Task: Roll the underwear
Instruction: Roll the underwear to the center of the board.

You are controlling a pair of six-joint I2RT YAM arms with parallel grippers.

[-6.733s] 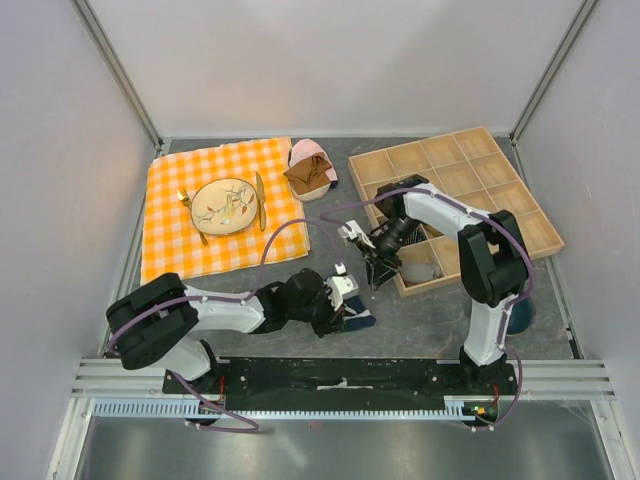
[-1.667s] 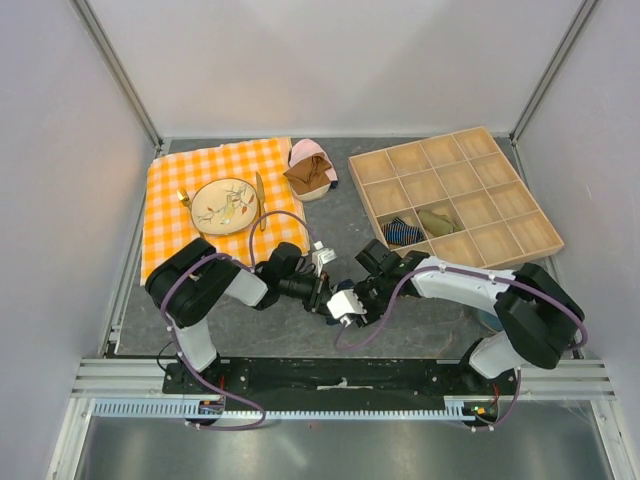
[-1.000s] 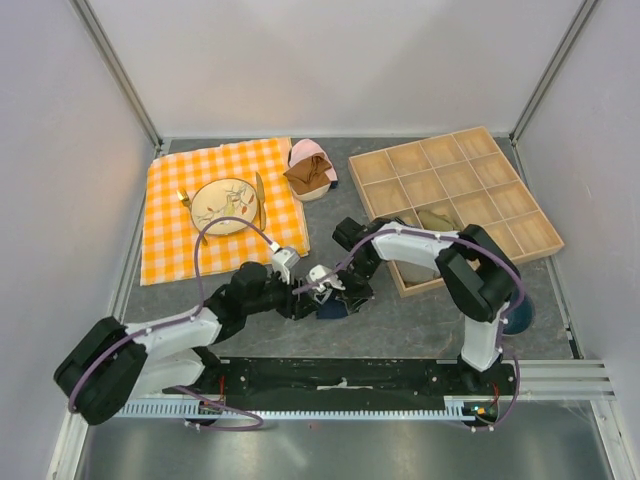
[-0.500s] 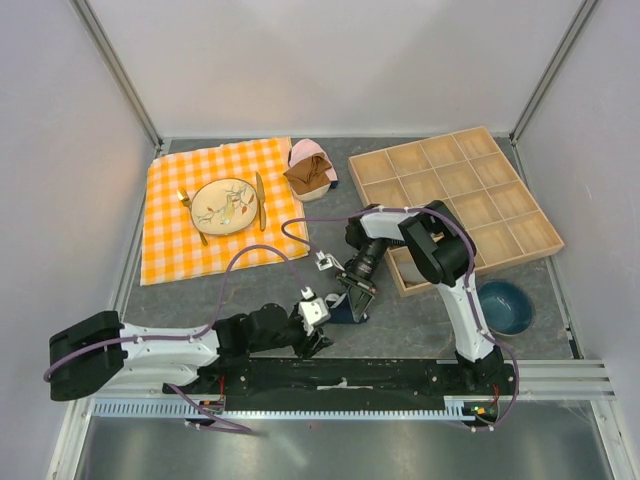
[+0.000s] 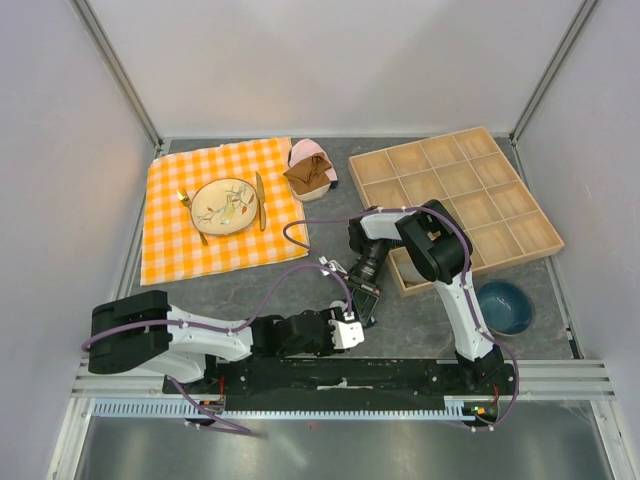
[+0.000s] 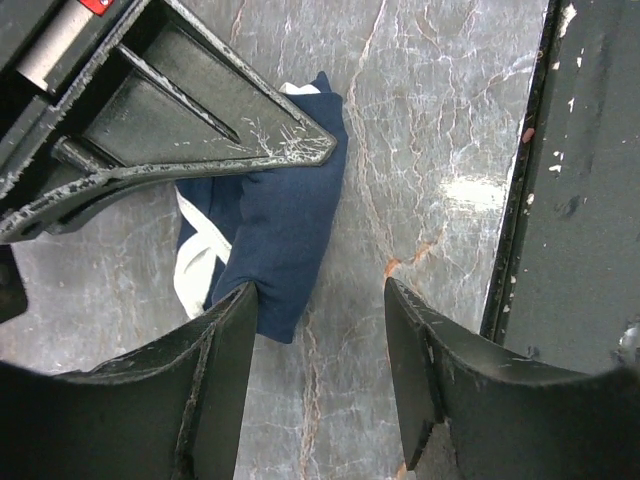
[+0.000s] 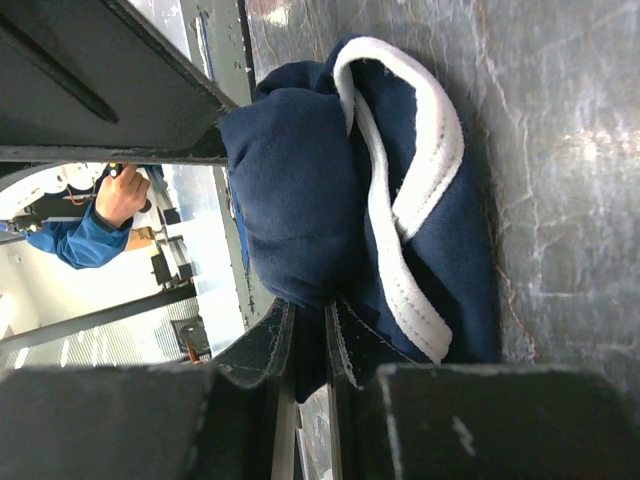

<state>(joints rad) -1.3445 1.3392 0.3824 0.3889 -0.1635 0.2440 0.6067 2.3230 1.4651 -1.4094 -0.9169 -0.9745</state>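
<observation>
**Pincer status: right clamped on cloth, left spread**

We find the underwear [image 7: 300, 190] lying on the grey counter [image 6: 430, 140], near its front edge and close to the black base rail [image 6: 570, 150]. It is a bunched navy bundle with a white trim band [image 7: 400, 200] looping over its top.

Right pincer [image 7: 310, 308]: the fingers are drawn almost together, with only a narrow slot between them. A fold of navy cloth sits in that slot, so this pincer is pinching the underwear at one edge of the bundle. In the left wrist view, one of its dark fingers [image 6: 200, 130] lies across the upper part of the bundle.

Left pincer [image 6: 318, 290]: the fingers are spread wide, with bare counter between them and nothing gripped. One fingertip [image 6: 235, 310] meets the lower edge of the bundle; we cannot tell whether it presses on the cloth. The other fingertip stands clear of it, toward the rail.

In the overhead view both pincers meet at the same spot, and the arms hide most of the garment.
</observation>
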